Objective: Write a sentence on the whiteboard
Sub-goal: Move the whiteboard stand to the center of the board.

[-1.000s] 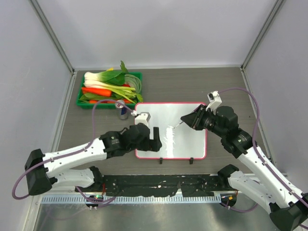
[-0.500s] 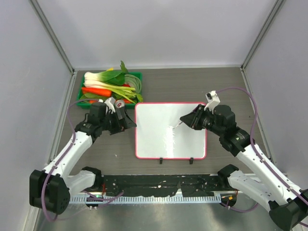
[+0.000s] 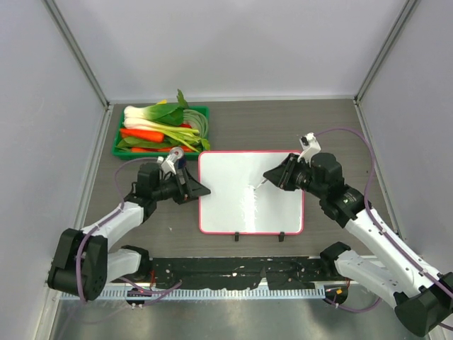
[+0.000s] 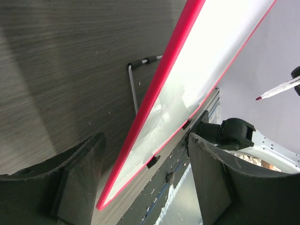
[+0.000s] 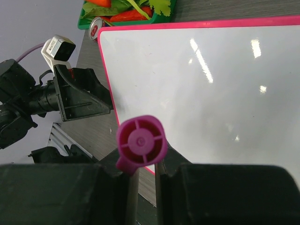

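Note:
The whiteboard (image 3: 233, 195), white with a thin pink-red frame, lies in the middle of the table. Its face (image 5: 211, 89) looks blank, and no sentence is in view on it. My left gripper (image 3: 195, 188) is at the board's left edge. In the left wrist view the gripper (image 4: 146, 140) is open, its fingers (image 4: 79, 178) on either side of the pink frame (image 4: 154, 93) without touching it. My right gripper (image 3: 282, 176) is shut on a pink-capped marker (image 5: 140, 142). The marker tip (image 3: 258, 183) hovers over the board's middle.
A green tray (image 3: 203, 111) of leeks, carrots and greens stands at the back left, with a small can (image 3: 181, 160) beside its front corner. A black rail (image 3: 233, 273) runs along the near edge. Grey walls close in the left, back and right.
My left arm swung off the board's lower-left part toward the tray, then settled at the board's left edge with its jaws slightly narrower. The right arm and marker have barely moved.

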You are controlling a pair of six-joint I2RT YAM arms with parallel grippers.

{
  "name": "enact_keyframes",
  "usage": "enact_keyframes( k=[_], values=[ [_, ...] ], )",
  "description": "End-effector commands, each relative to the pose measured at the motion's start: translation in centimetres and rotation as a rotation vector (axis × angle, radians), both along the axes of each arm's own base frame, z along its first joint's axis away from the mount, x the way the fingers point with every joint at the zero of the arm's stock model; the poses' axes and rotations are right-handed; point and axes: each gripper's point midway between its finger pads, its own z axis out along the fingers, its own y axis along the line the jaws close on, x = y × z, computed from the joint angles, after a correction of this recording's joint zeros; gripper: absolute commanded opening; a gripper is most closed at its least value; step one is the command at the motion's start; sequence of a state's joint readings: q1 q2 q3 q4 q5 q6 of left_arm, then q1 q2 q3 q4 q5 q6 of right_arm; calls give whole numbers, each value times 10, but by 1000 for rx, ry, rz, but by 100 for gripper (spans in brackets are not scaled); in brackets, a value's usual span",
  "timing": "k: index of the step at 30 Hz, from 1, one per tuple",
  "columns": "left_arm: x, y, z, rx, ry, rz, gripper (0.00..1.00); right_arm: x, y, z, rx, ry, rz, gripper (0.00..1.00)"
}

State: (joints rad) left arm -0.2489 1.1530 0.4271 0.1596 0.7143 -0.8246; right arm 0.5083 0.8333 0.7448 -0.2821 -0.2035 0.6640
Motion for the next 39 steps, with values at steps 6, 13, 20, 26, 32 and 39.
enact_keyframes(
  k=[6,13,20,26,32,39],
  values=[
    [8,-23,19,-95,-166,-113,60,13,8,21,45,-64,2,1],
    [-4,-44,13,-93,-206,-201,45,15,11,26,53,-70,9,1],
    [-12,-50,1,-102,-204,-239,22,14,11,26,54,-71,12,1],
    [-16,-54,-1,-118,-233,-285,0,15,12,26,54,-68,20,1],
    [-18,-56,0,-137,-289,-327,0,15,13,27,52,-73,23,1],
    [-17,-60,11,-155,-392,-385,0,14,15,34,63,-91,39,1]
  ],
)
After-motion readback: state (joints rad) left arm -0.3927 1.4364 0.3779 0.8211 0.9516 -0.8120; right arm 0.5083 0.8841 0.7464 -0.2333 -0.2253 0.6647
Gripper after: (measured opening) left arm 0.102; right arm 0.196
